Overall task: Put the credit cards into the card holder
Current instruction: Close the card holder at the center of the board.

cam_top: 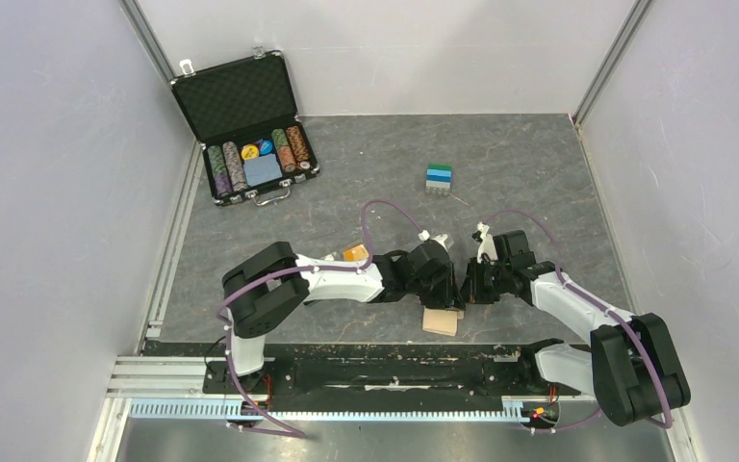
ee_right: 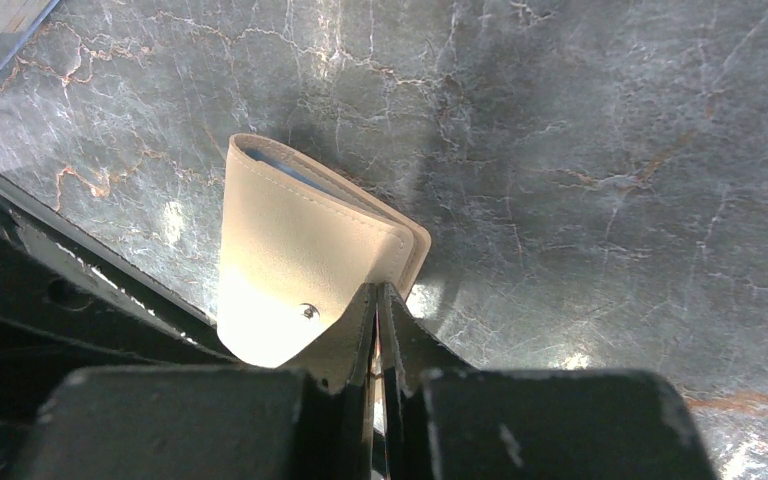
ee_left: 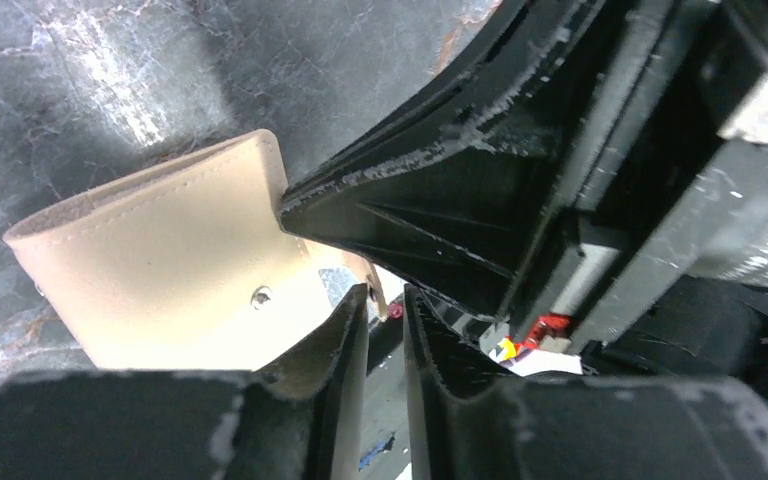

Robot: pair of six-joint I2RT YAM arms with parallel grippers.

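**Operator:** Where is the holder, and how will it handle?

**Technician:** The holder [ee_right: 300,240] lies folded on the tabletop [cam_top: 539,173] at the near edge, snap [ee_right: 308,311] facing up. In the top view it sits at 6 o'clock from both end effectors. It looks light, soft and leather-like, so expect it to flex and to slide on the smooth top. Take hold of a free leaf edge near the snap, not the stiff fold. One side should pin it while the other side lifts.

**Operator:** What is the state of each end effector?

**Technician:** The right end effector [ee_right: 378,300] is closed to a sliver, with its tips on the holder's edge at 2 o'clock from the snap. It is not visible whether a leaf is nipped. The left end effector [ee_left: 385,320] stands narrowly apart with a tan flap at its tips. I cannot tell whether that flap is pinched.

**Operator:** What else is there?

**Technician:** The blue-green-grey stack I take to be the cards [cam_top: 439,178] stands well apart at 12 o'clock from the holder. An open chip case [cam_top: 250,135] sits at 10 o'clock, by the far wall.
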